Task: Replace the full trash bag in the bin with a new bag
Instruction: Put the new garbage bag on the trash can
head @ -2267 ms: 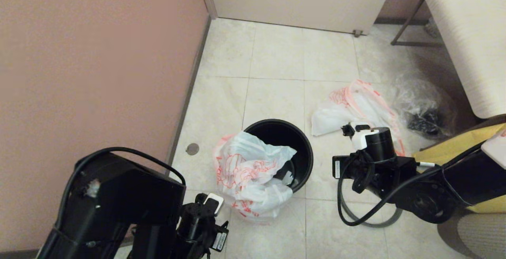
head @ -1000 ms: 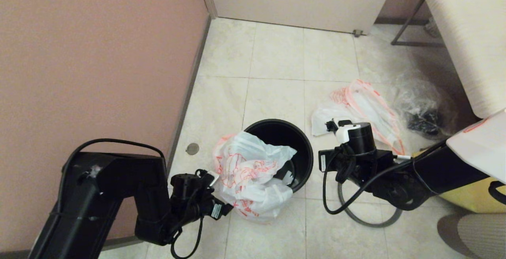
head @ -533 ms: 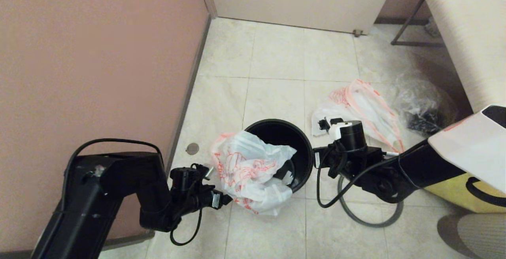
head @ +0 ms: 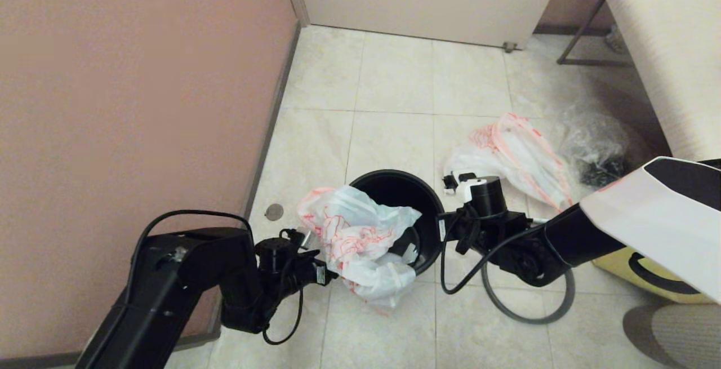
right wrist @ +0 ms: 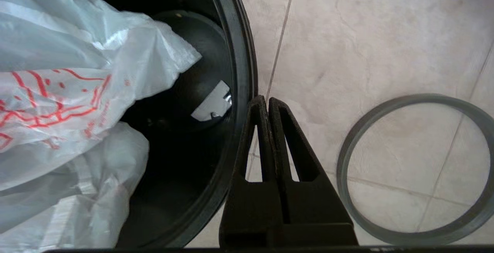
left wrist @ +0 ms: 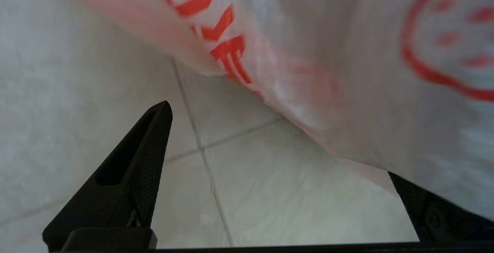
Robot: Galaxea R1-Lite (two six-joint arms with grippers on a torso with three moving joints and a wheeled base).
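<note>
The black bin (head: 428, 211) stands on the tiled floor, and the new bag (head: 355, 239), white with orange-red print, lies crumpled over its near-left rim and partly inside. My left gripper (left wrist: 278, 141) is open low at that bag's left side. One finger (left wrist: 135, 175) is bare; the bag (left wrist: 347, 71) hangs over the other. My right gripper (right wrist: 264, 100) is shut and empty, its tips just outside the bin's right rim (right wrist: 241, 52). The grey hoop (right wrist: 344, 160) lies flat on the floor (head: 526, 318) beside it. The full trash bag (head: 507, 152) lies further back on the right.
A clear crinkled bag with black contents (head: 597, 149) and a yellow bag (head: 648, 279) lie at the right. The pink wall (head: 141, 104) runs close along the left, with a floor drain (head: 274, 212) by it. A bench (head: 664, 48) stands at the back right.
My left arm has reached forward to the new bag and pushed its lower edge towards the bin. My right arm has swung left, up to the bin's right rim.
</note>
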